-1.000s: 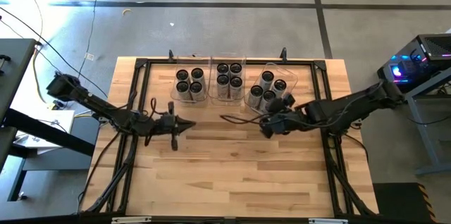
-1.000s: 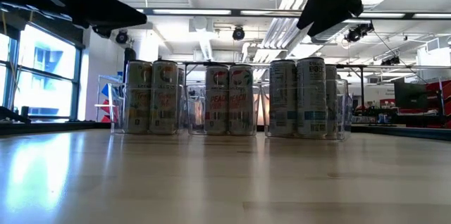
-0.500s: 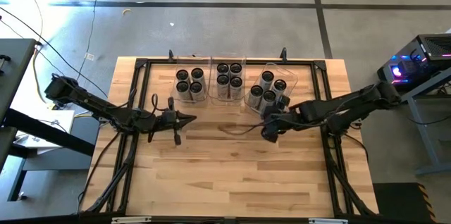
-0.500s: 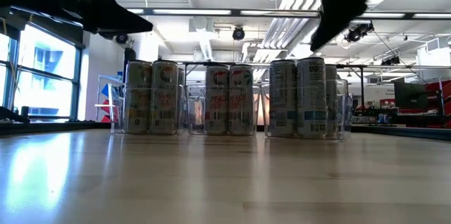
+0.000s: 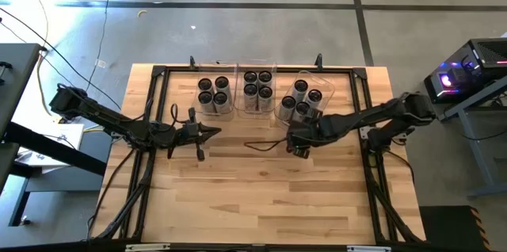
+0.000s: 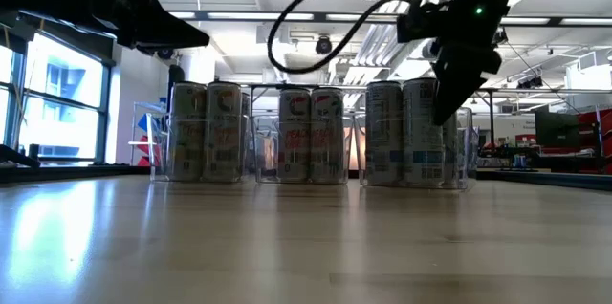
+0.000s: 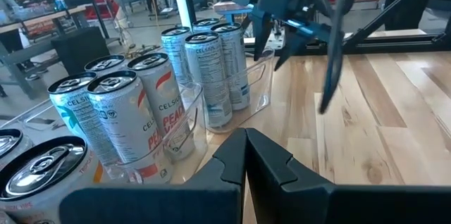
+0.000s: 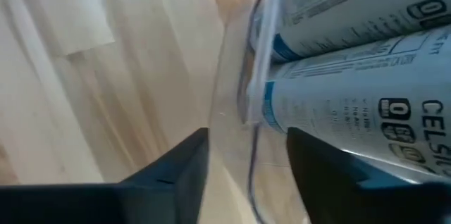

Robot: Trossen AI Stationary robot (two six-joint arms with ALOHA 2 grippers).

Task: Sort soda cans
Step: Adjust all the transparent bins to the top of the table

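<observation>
Several soda cans stand upright in three clear bins along the far edge: a left group (image 5: 212, 93), a middle group (image 5: 257, 88) and a right group (image 5: 303, 101) in a bin set askew. My right gripper (image 5: 295, 146) points steeply down at that bin's near left corner and is open. In its wrist view the bin's clear wall (image 8: 243, 104) lies between its fingers, with a can (image 8: 352, 104) just behind. My left gripper (image 5: 212, 131) hovers shut, near level, in front of the left bin. My right gripper comes from above at the right bin's near wall, with one finger (image 8: 180, 175) on the outer side and the other (image 8: 331, 171) by the can. Whether either finger touches the wall or the can I cannot tell.
A black frame (image 5: 158, 71) runs around the wooden table top. The near half of the table (image 5: 261, 196) is bare wood. In the low view the right gripper (image 6: 442, 103) hangs in front of the right bin's cans (image 6: 406, 132), with a cable looping above it.
My right gripper has come down from above the table and tipped steeply downward. It has hardly shifted across the table, and is at the near left corner of the right bin. The cans and bins have stayed in place.
</observation>
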